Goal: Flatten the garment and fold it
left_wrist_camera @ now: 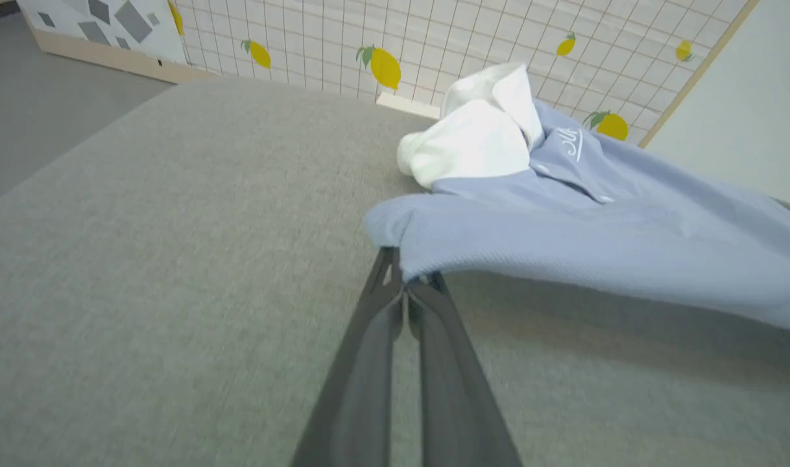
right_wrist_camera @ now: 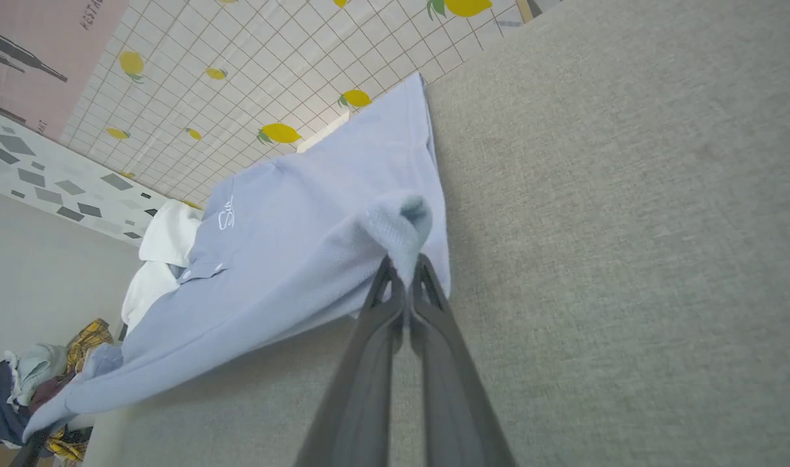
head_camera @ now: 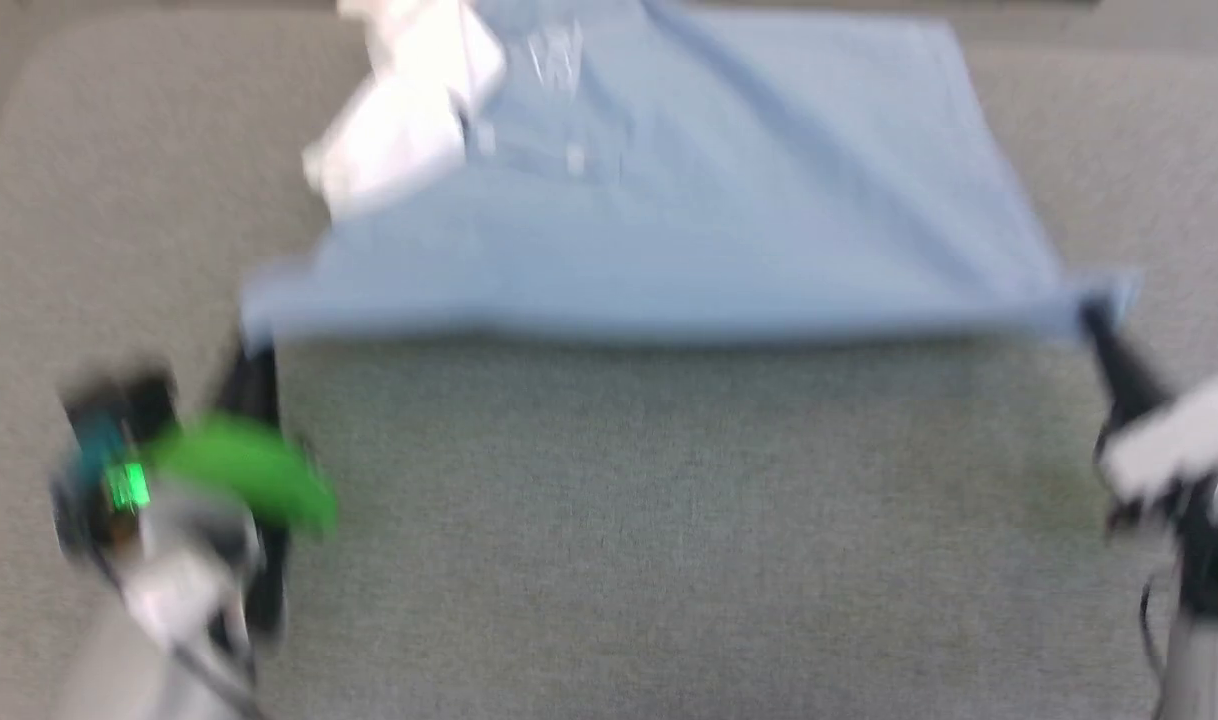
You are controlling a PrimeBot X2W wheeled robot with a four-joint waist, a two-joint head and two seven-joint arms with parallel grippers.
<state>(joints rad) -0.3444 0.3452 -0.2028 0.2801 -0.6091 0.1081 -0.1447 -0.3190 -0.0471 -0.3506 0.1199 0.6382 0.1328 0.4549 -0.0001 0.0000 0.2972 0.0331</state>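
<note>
1. Tabletop [head_camera: 609,520]: a grey, cloth-covered surface with rounded far corners. It carries the garment on its far half, and its near half is bare.
2. Tiled wall [left_wrist_camera: 434,39]: a white grid printed with yellow lemons, seen behind the tabletop in both wrist views.
3. Garment [head_camera: 729,200]: light blue soft cloth, spread broad and fairly smooth, with one long diagonal crease. Its near hem is stretched in a straight line between the two tools and raised off the tabletop, casting a shadow beneath; the far part lies on the surface.
4. Pile of mixed clothes [right_wrist_camera: 45,370]: lies beyond the tabletop edge, in the lower left of the right wrist view.
5. White collar: a bunched mass at the garment's far left end.
6. Left tool [left_wrist_camera: 405,279]: its two dark fingers are pressed together on the hem's left corner.
7. Right tool [right_wrist_camera: 405,285]: its fingers are likewise pinched closed on the hem's right corner, the cloth puckering above the tips.
8. Chest lettering [right_wrist_camera: 226,217]: small white cursive, just beside the white fabric; illegible.
</note>
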